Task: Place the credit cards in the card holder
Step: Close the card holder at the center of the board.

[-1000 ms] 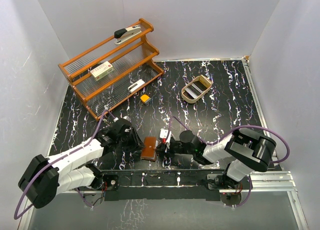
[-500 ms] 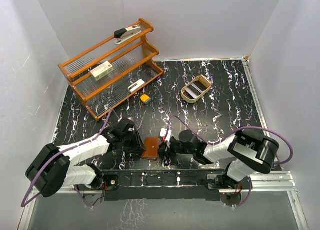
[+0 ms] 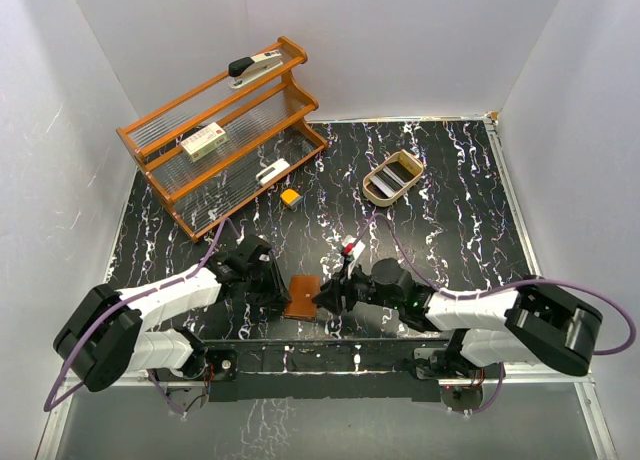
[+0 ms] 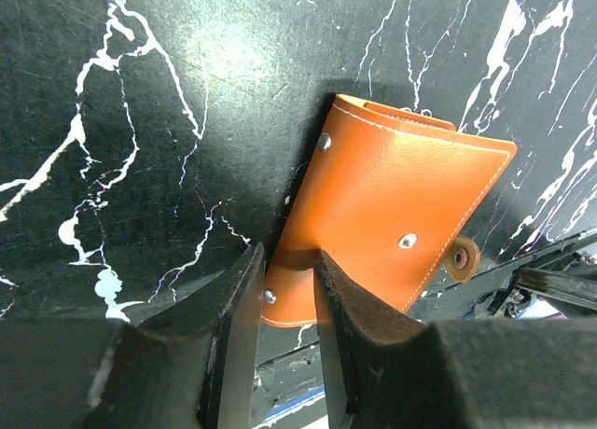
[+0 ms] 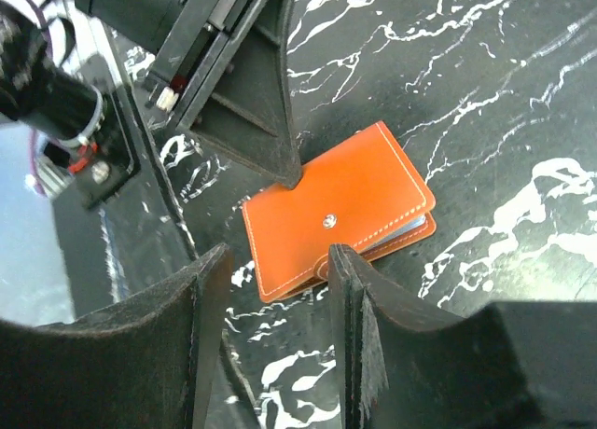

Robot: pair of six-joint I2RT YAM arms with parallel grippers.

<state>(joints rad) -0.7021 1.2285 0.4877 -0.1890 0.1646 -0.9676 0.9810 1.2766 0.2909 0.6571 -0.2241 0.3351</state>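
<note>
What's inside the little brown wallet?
The wallet is folded shut, so almost nothing inside shows. Only a thin pale bluish edge peeks out between its flaps. Whether that is a card or a pocket, the leather cover hides.

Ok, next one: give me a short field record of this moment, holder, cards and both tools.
card holder: folded shut, on the table between the arms
left tool: closed on the holder's edge
right tool: open, jaws above the holder's tab side, no grip
credit cards: pale pieces in the wooden tray, far from both tools; detail too small
inside holder: pale blue edge shows in the right wrist view
</note>
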